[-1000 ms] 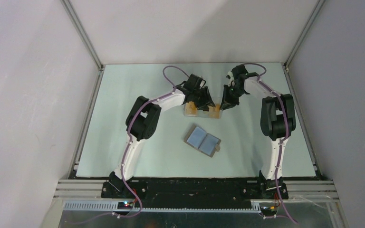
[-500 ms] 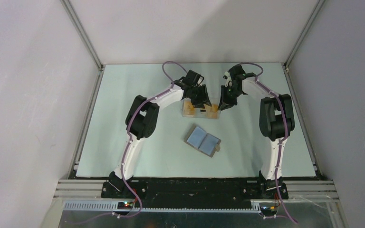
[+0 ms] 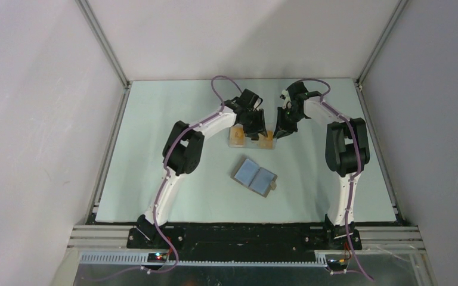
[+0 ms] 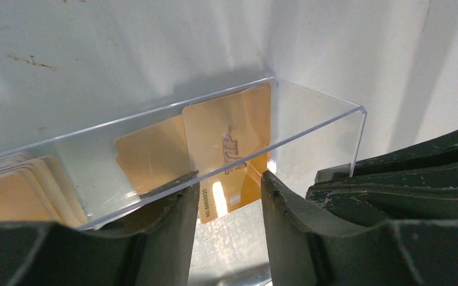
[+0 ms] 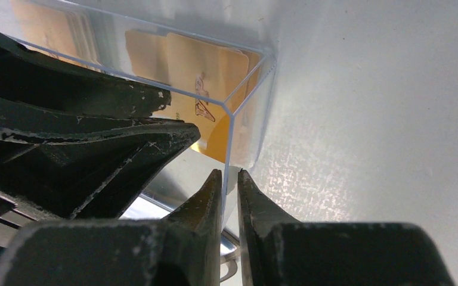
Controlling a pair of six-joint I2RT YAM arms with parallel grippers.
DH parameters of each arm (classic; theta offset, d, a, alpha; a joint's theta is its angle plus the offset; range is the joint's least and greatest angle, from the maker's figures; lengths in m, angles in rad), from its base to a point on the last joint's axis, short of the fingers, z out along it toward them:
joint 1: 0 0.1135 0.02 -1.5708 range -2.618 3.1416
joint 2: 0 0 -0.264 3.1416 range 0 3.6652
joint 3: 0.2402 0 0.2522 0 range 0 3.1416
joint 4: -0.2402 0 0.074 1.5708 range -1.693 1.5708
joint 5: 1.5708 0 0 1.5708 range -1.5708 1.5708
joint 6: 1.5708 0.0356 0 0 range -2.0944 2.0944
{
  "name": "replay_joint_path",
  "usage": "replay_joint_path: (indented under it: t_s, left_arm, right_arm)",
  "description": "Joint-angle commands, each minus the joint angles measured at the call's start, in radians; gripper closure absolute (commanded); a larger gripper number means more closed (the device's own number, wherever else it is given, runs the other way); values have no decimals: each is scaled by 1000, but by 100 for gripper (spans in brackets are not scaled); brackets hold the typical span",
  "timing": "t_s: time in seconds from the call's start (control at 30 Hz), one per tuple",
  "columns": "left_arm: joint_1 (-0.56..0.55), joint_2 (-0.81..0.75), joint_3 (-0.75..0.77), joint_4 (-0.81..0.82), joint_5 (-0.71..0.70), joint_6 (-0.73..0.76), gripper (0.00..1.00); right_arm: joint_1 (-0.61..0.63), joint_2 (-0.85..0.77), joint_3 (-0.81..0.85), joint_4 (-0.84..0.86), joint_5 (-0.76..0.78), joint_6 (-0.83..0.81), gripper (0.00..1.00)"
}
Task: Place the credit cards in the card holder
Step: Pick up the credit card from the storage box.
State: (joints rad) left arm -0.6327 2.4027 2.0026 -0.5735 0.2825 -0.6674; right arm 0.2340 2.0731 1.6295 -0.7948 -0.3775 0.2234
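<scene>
Several orange-gold credit cards (image 3: 237,136) (image 4: 226,134) (image 5: 197,71) lie and lean inside a clear plastic box (image 3: 249,140) (image 4: 310,113) (image 5: 238,89) at the middle back of the mat. My left gripper (image 3: 256,126) (image 4: 229,182) is open at the box's long wall near its right end, and nothing is held between its fingers. My right gripper (image 3: 281,130) (image 5: 229,176) is shut on the thin end wall of the box. The grey card holder (image 3: 254,177) lies open and flat nearer the arms, apart from both grippers.
The two grippers nearly touch at the box's right end; the right fingers (image 4: 405,173) fill the right of the left wrist view. White enclosure walls and aluminium posts (image 3: 104,44) border the pale green mat (image 3: 155,149).
My left gripper has turned a little, staying at about the same place along the box. The right jaws have narrowed onto the end wall. The box has hardly moved.
</scene>
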Motion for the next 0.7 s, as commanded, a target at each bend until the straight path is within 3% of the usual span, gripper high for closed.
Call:
replay_joint_path:
  t_s: [0.0, 0.67]
  left_arm:
    - [0, 1, 22, -90, -79, 54, 50]
    - [-19, 142, 179, -167, 78, -3, 50]
  right_arm:
    - [6, -11, 30, 8, -64, -23, 89]
    - [1, -18, 20, 21, -131, -14, 93]
